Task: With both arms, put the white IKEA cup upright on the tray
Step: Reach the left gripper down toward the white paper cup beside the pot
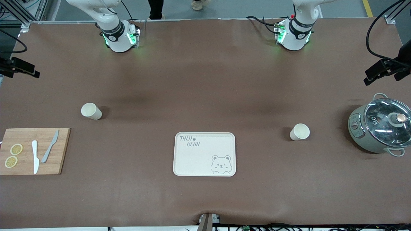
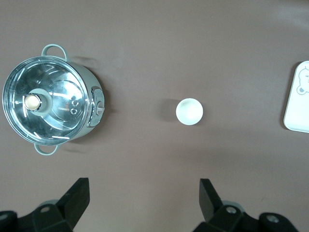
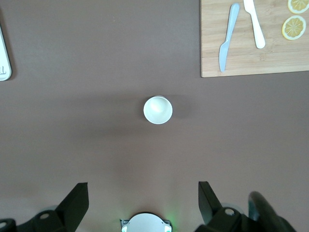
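So far nothing has been touched, and the risks lie in how the pieces are spread. Nearest the front camera sits the tray (image 1: 204, 154), flat and bare, with its bear drawing at the corner toward the left arm's end. Level with it, at the right arm's end of the table, a cutting board (image 1: 33, 151) carries two knives (image 1: 41, 151) and two lemon slices (image 1: 13, 155).

A little farther from the camera than the tray, toward the left arm's end, stands one white cup (image 1: 299, 132), mouth up, well apart from the tray. A lidded pot (image 1: 379, 126) sits at that same end, apart from it. Farther still, toward the right arm's end, is a second cup (image 1: 91, 111), also upright and alone.

Both arms wait high above the table. The left gripper (image 2: 145, 205) hangs over the first cup with its jaws spread wide and holding nothing; the right gripper (image 3: 144, 205) hangs likewise over the second cup, jaws wide and empty.

With two matching cups, each arm could take its own, and both would then head for the same tray and might collide over it. A light, smooth, tapered cup may also slip or tip if a finger catches its rim on the way down or the squeeze is off-centre. A tipped cup could roll away across the table.
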